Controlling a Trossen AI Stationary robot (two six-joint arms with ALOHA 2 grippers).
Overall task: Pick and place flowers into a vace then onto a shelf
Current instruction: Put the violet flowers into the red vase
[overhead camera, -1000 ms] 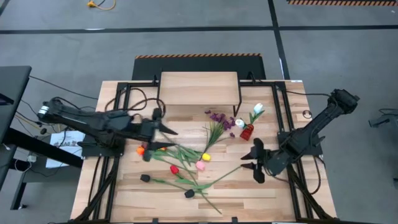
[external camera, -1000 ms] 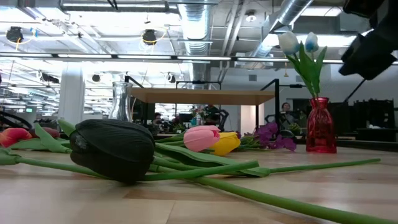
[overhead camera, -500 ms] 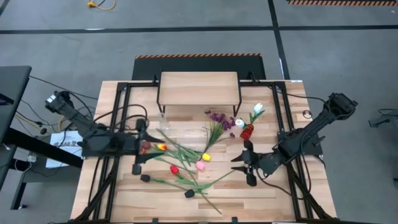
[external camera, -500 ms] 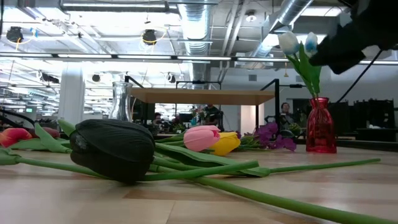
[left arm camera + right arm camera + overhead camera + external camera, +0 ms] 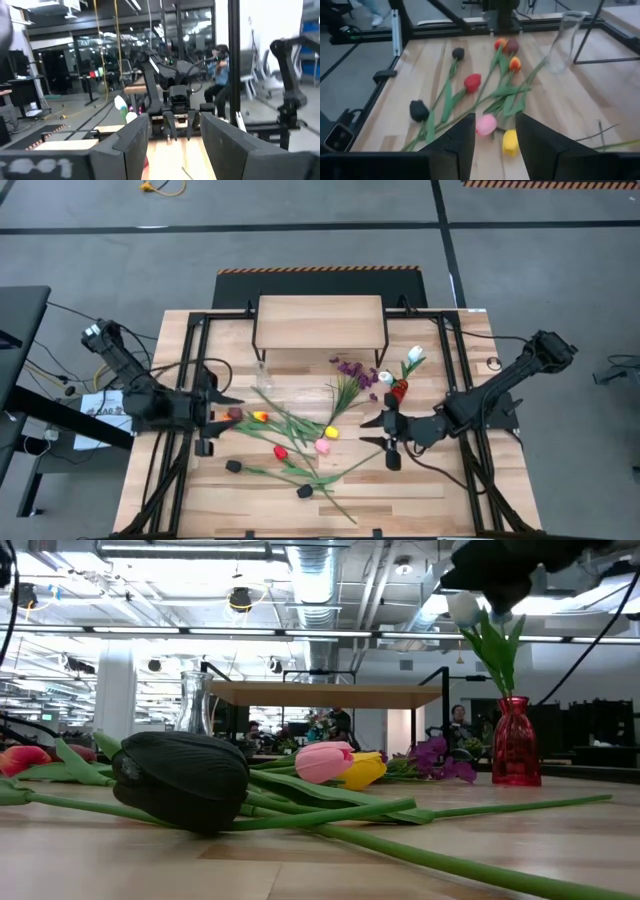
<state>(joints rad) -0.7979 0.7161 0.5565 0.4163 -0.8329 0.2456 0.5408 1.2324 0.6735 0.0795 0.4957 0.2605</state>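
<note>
Loose flowers [image 5: 300,442] lie on their sides in the middle of the table: red [image 5: 472,81], pink [image 5: 486,124], yellow [image 5: 510,141] and black [image 5: 180,780] heads on long green stems, plus purple sprigs [image 5: 352,370]. An empty clear glass vase [image 5: 263,375] stands upright in front of the shelf [image 5: 320,320]. A red vase [image 5: 397,391] holding white flowers stands to the right. My left gripper [image 5: 213,423] hovers open at the left of the flowers. My right gripper [image 5: 378,438] hovers open at their right, pointing at them, nothing between its fingers [image 5: 462,137].
Black metal rails [image 5: 160,470] run along both sides of the table. The shelf stands at the far edge on thin black legs. Cables [image 5: 215,360] lie on the far left of the tabletop. Bare wood [image 5: 420,500] shows at the near right.
My left gripper has drawn back from the clear vase toward the table's left and near edges, leaving the vase standing in view. My right gripper has risen a little and gone left toward the flowers, turning at the wrist. The flowers have not moved.
</note>
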